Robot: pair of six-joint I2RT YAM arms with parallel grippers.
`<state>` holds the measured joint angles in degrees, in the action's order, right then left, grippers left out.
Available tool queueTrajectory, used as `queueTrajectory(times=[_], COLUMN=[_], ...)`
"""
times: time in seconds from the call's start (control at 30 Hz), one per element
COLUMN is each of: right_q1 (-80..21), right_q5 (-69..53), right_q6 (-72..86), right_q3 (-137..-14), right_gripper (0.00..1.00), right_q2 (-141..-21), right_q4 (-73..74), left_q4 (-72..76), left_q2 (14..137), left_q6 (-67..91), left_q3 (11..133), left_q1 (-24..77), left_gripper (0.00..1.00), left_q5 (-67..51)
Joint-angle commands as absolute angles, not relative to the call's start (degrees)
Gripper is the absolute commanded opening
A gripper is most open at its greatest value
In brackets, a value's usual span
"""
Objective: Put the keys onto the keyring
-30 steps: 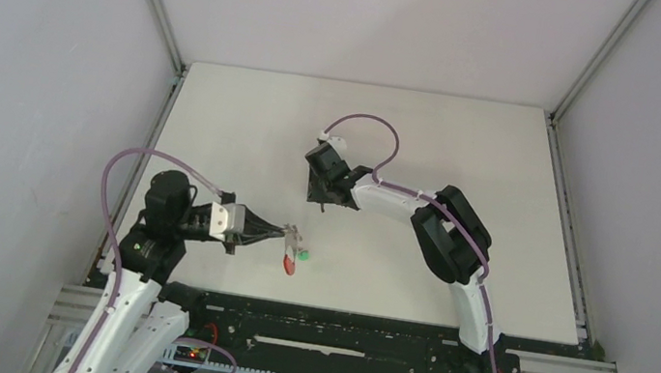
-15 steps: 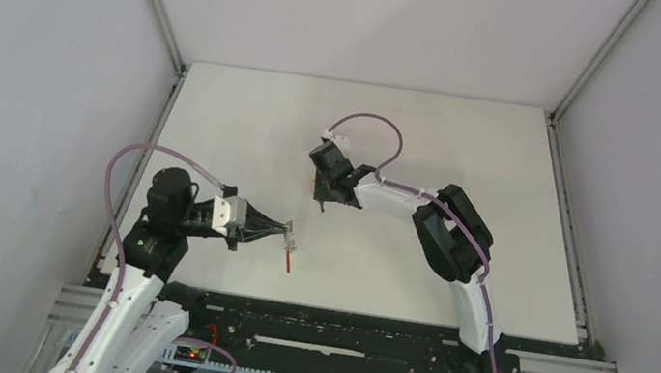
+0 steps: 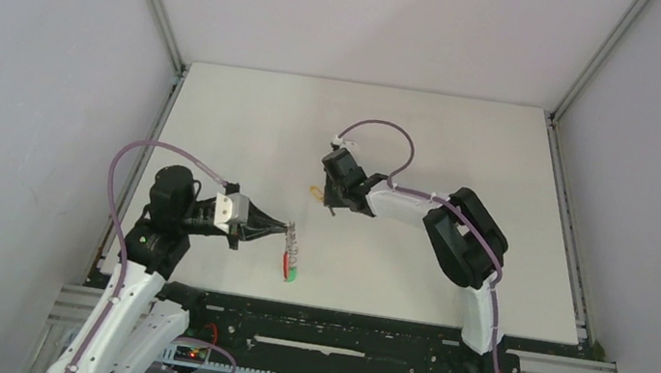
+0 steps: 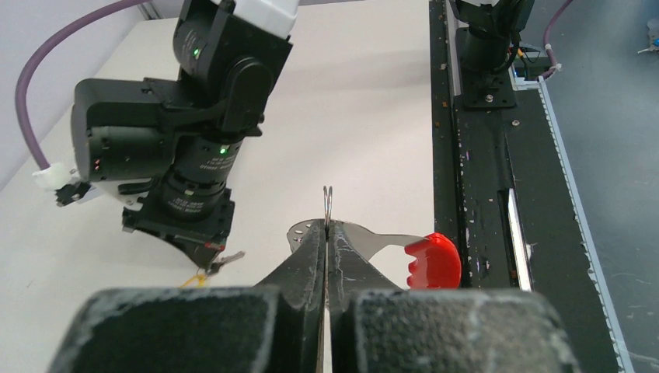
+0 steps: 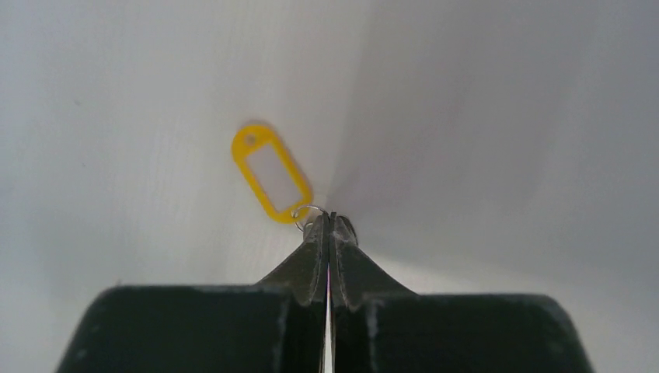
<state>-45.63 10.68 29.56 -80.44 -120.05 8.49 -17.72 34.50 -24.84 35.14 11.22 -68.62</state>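
One yellow key tag (image 5: pixel 272 172), near the middle of the white bench (image 3: pixel 249 116), is pinched by its small ring in the fully closed right claw (image 5: pixel 327 219). Near the front edge, left of middle, the keyring (image 4: pixel 373 239), its red section and a green key (image 3: pixel 291 276) hanging below, is clamped in the closed left claw (image 4: pixel 326 228).

Soft, even light fills the overhead view; the white bench (image 3: pixel 247 126) is bright, its shadows faint. The right wrist view fades from bright at left to grey shade at right, perhaps a cast shadow. Closest to the lens, the right claw (image 5: pixel 328 221) goes soft and blurred.
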Motion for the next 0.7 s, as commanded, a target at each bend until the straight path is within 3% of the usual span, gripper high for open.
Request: queueTrajectory(times=[0.0, 0.5, 0.67], right_q1=[-45.23, -44.17, -44.19], right_q5=[11.63, 12.53, 14.57], right_q6=[26.08, 27.79, 28.78], right_q3=[-75.4, -52.82, -51.77], right_gripper=[0.0, 0.0, 0.27], right_q2=[-113.43, -95.21, -90.08], right_q4=[8.0, 5.78, 7.63], left_q4=[-15.72, -15.45, -13.51], left_q2=[34.66, 34.84, 35.6], left_q6=[-23.91, -24.24, -23.03], left_q3=[36.47, 36.07, 35.21], left_q1=[10.81, 10.83, 10.85], left_gripper=[0.0, 0.0, 0.0], left_q5=[-69.16, -70.08, -69.52])
